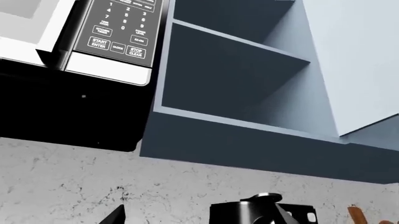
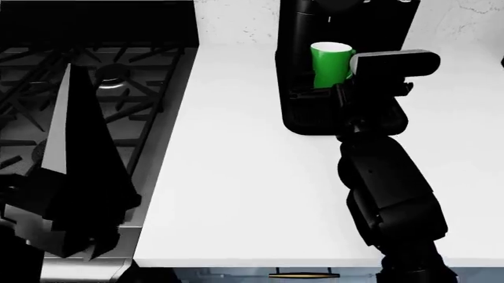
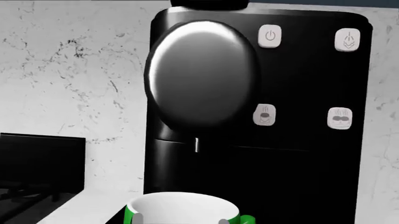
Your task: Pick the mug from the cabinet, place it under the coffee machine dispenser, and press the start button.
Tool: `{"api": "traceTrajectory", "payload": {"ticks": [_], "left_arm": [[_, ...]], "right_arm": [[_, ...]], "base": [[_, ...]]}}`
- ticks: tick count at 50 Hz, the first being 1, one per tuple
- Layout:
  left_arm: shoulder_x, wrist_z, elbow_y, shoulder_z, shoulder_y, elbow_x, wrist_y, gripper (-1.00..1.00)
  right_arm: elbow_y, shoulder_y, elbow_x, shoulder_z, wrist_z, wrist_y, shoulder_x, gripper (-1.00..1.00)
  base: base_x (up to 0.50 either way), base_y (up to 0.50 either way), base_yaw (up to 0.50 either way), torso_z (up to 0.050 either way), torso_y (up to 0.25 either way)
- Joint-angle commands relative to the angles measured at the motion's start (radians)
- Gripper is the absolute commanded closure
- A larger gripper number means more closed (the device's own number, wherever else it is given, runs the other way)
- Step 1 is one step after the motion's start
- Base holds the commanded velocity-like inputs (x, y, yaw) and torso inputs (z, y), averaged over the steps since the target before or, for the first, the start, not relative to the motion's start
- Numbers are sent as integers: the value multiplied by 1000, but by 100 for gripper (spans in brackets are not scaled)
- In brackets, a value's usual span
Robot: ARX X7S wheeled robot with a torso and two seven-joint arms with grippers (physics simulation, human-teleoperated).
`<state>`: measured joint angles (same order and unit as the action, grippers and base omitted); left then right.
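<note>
The green mug (image 2: 331,63) with its white inside (image 3: 181,207) is held in the air above the coffee machine's (image 2: 307,23) drip tray. It is below the round black dispenser head (image 3: 203,79) and its nozzle (image 3: 196,144). My right gripper (image 3: 181,220) is closed on the mug, holding it between its two grey fingertips (image 3: 138,218). In the head view it sits at the mug's right edge (image 2: 350,82). Several white buttons mark the machine's face, one with a power sign (image 3: 269,36). My left gripper (image 1: 198,219) is open, pointing up at the cabinet (image 1: 231,74).
A gas stove (image 2: 110,82) lies left of the white counter (image 2: 236,177), with my left arm (image 2: 71,177) raised over it. A microwave (image 1: 106,42) hangs beside the cabinet. The marbled wall (image 3: 74,84) runs behind the machine.
</note>
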<state>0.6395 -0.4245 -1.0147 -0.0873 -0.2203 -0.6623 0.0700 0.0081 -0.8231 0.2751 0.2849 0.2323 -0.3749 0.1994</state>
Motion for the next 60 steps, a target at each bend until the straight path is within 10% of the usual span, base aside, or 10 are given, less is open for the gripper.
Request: {"api": "traceTrajectory", "payload": {"ticks": [1,60], "left_arm": [[8,16,-7,-2,25,24,-60,-100],[100,-23,-10,-86,37,36,-179,-100]], "right_arm": [[42,-44,-49,5,-20,-15,-9,100],[348,-208,-65,49,-20,66,-45,100]], "base": [[0,0,0,0,0],[0,0,0,0,0]]}}
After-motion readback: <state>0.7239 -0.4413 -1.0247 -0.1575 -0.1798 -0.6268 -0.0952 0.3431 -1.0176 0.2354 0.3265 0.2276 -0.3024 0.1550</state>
